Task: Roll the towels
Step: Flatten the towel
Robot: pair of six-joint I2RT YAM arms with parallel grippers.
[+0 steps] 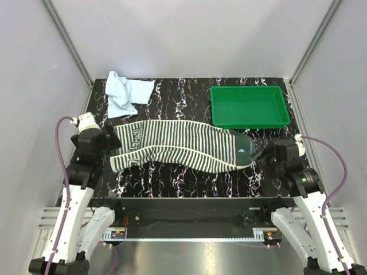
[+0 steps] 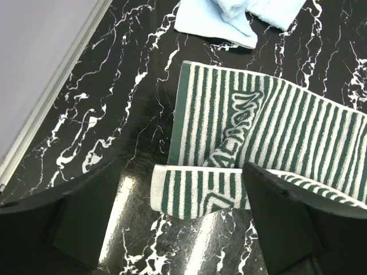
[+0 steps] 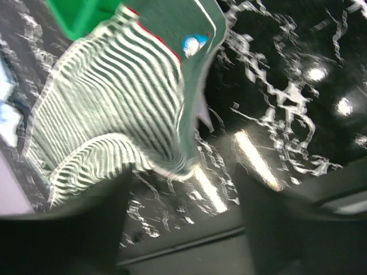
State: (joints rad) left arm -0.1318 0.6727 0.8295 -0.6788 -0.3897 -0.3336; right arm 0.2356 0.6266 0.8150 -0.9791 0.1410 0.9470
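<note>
Logging striped towel [image 1: 183, 143] stretching across counter's [image 1: 189, 179] middle, blue towel [image 1: 123, 94] bunching at far-left corner. Finding left end effector [image 1: 109, 140] spread wide; right end effector [image 1: 261, 156] apparently parted too, view blurring. Risking loose near-edge fold springing open, skewing any roll.

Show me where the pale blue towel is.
Overhead view: the pale blue towel lies crumpled at the far left of the table, beyond the striped towel, left of the green tray.

Lab robot cell: white panel walls [image 1: 183, 34], aluminium frame posts [image 1: 69, 43], black marble-pattern table [image 1: 189, 183].
</note>
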